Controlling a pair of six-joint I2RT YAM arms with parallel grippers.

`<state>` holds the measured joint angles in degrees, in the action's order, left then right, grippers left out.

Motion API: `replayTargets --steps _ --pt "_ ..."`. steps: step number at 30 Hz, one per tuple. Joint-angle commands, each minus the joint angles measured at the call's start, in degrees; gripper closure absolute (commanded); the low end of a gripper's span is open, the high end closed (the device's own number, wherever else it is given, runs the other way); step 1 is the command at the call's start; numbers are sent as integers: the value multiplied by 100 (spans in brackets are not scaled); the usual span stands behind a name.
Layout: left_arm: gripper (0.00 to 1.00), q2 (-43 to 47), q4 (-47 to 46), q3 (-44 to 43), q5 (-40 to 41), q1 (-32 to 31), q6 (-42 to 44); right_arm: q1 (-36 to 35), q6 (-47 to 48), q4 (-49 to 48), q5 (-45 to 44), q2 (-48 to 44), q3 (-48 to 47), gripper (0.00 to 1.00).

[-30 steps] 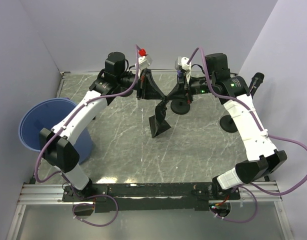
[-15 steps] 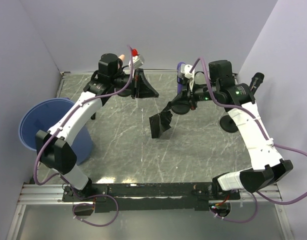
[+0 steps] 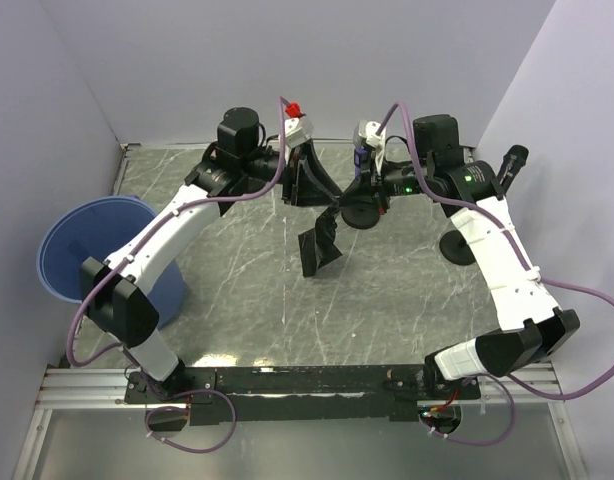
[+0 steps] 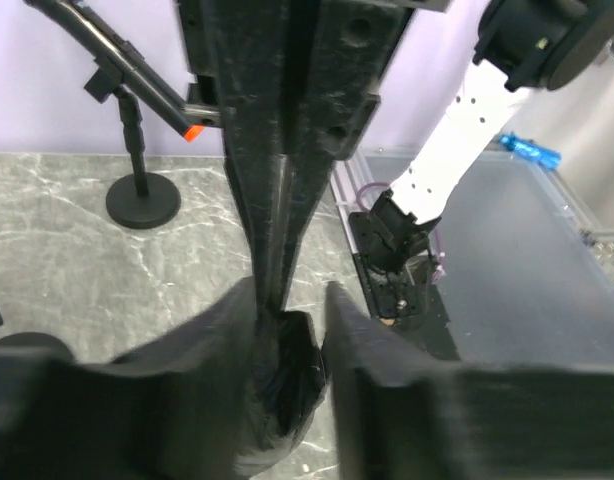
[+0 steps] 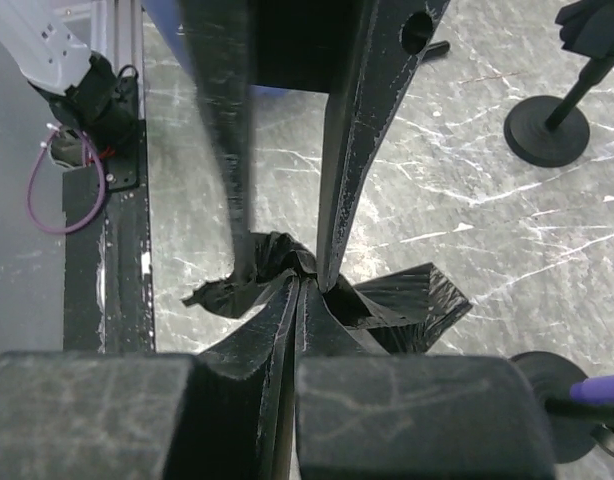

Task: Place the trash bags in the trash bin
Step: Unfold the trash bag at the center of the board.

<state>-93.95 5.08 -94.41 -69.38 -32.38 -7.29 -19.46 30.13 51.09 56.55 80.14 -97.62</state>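
1. Status: nothing binned yet. The trash bin (image 3: 87, 255) sits at the left edge of the worktop (image 3: 387, 290), mouth open toward the top camera, and no bag shows inside it
2. One black trash bag (image 3: 320, 245) is in view. It hangs toward the far middle of the worktop, between the two claws and well apart from the bin. Can't tell if its lower end touches the worktop
3. Right claw (image 3: 359, 195): clamped on the bag's bunched top. Its wrist view shows film pinched in the closed slit between its fingers
4. Left claw (image 3: 309, 180): jaws apart, fingers (image 5: 352, 130) straddling the same bunched top, just beside the right claw's grip. Not pinching, as far as I can see
5. My read: a handover or re-grip at the neck, with the right claw alone carrying the bag
6. Left to do: take a firm hold with the left arm (nearer the bin), carry the bag left across the worktop, release over the mouth. No other bags visible, so can't say how many remain
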Motion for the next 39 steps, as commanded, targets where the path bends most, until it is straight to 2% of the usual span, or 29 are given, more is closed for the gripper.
replayTargets --steps 1,3,6,8,9,10,11,17,23,28,39 --pt "68 -62 -105 -182 -137 21 52 30 -192 -319 189 11 -266 100" --pt "66 -53 10 -201 -84 21 131 30 -218 -337 198 11 -248 100" --pt "57 35 -33 -104 -5 48 184 30 -201 -319 207 37 -275 100" --pt "55 26 -16 -95 -49 65 184 30 -218 -328 198 54 -310 100" --pt "59 -9 36 -130 -84 65 175 30 -227 -345 198 55 -310 100" --pt "69 -53 80 -182 -110 65 158 30 -244 -354 207 55 -310 100" --pt "74 -105 133 -235 -154 65 149 30 -262 -372 189 55 -310 100" --pt "91 -132 221 -262 -119 135 88 74 -288 -381 137 37 -284 100" --pt "99 96 230 10 -22 364 17 293 -420 -468 119 2 -143 100" --pt "99 272 318 160 -40 469 105 373 -473 -530 102 -33 -38 100" --pt "99 632 652 300 355 759 368 373 -544 -741 -1550 -200 94 100"
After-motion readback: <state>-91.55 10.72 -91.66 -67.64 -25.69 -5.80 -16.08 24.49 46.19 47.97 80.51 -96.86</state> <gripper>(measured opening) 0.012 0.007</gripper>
